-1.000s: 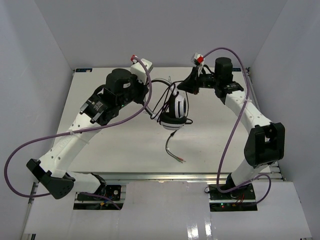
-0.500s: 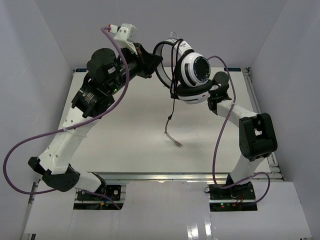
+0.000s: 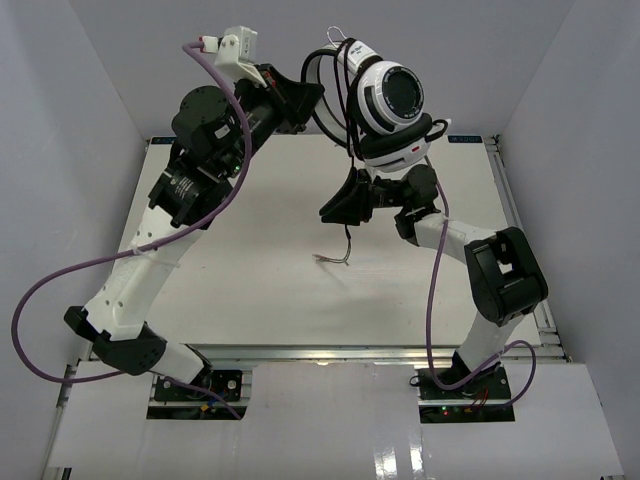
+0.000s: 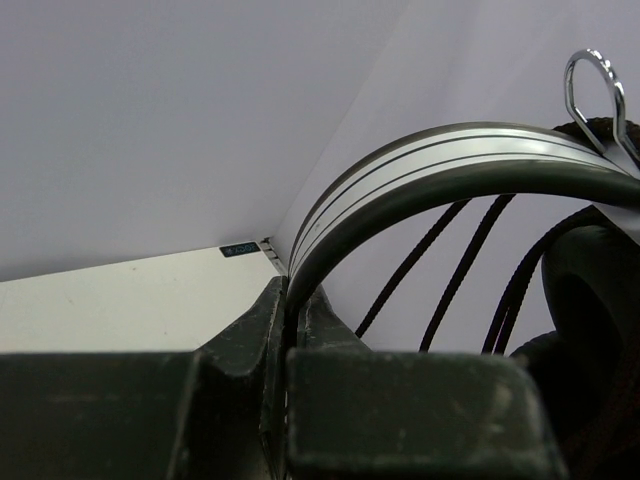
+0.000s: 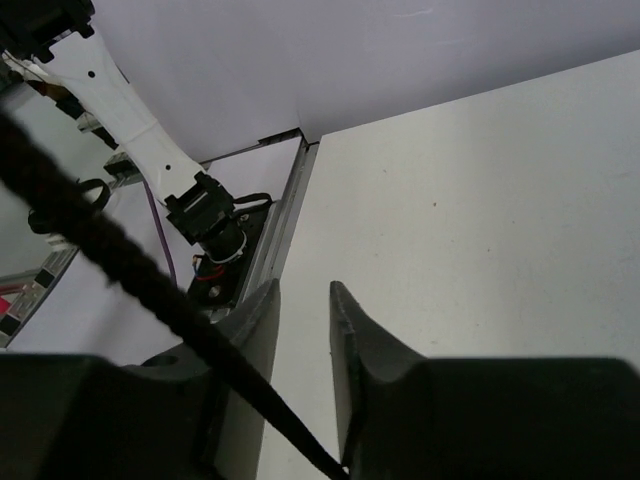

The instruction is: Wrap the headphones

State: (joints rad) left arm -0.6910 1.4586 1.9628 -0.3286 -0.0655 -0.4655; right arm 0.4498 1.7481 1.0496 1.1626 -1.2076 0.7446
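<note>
The headphones [image 3: 390, 98] hang high above the table, near the top camera. My left gripper [image 3: 303, 100] is shut on their black-and-white headband [image 4: 430, 160]; an ear cup [image 4: 590, 290] shows at the right of the left wrist view. The thin black cord [image 3: 349, 165] drops from the headset past my right gripper [image 3: 326, 212] to its frayed end [image 3: 333, 260] on the table. In the right wrist view my right gripper [image 5: 305, 300] has its jaws slightly parted. The cord [image 5: 150, 285] runs slantwise across the left finger [image 5: 250, 330] down into the gap, not pinched.
The white table [image 3: 250, 270] lies below both arms, with a metal rail [image 5: 285, 215] along its edge. White walls stand close on three sides. Purple arm cables [image 3: 60, 290] loop out from both arms. The left arm's base [image 5: 215, 225] shows in the right wrist view.
The left arm has lifted the headphones higher in the air. The right gripper has swung down and left beneath them. The cord's frayed end has slid left.
</note>
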